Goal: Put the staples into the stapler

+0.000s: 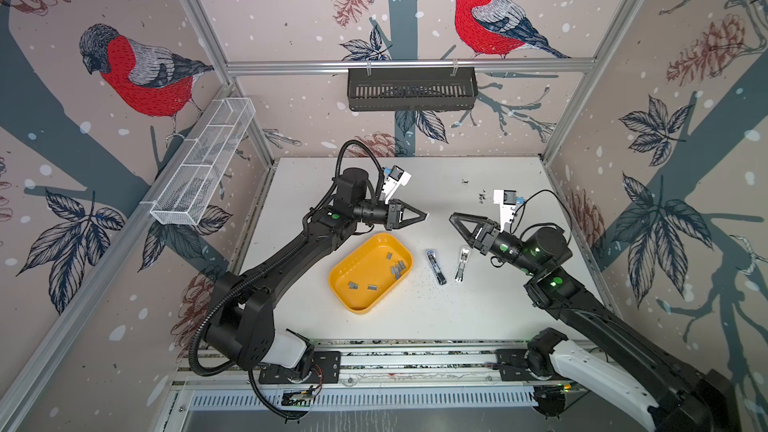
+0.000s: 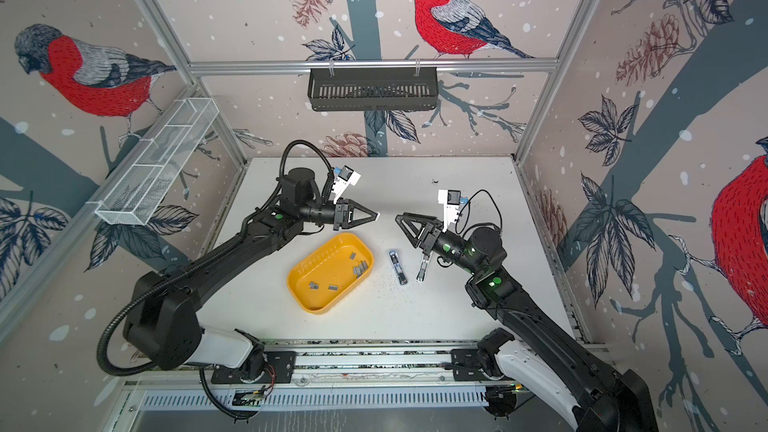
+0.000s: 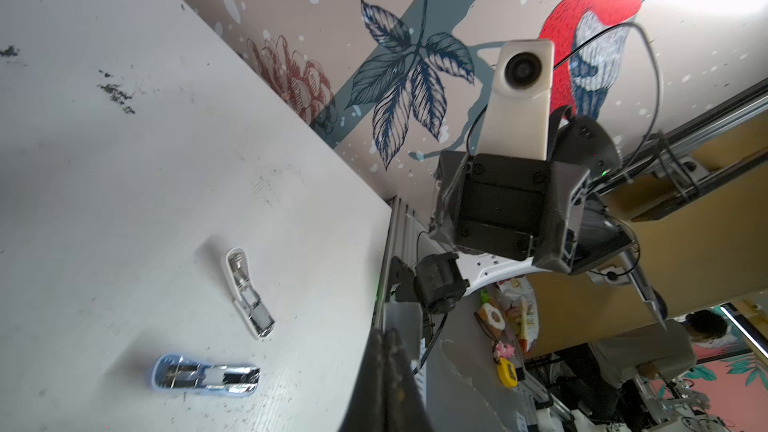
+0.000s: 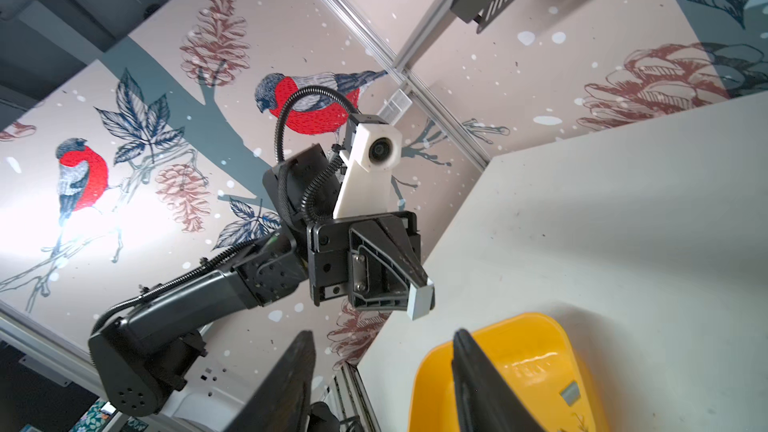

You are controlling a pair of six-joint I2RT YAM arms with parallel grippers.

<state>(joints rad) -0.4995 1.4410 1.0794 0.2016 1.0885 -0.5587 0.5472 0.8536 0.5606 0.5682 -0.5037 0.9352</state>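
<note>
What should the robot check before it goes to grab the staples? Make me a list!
1. Staples waiting in the yellow tray: ok, several strips lie there.
2. Right tool open: ok.
3. Left tool open: not ok, it is shut on a strip of staples.
4. Blue stapler piece and white stapler piece lying metal side up: ok.
5. Either piece already loaded: cannot tell.
</note>
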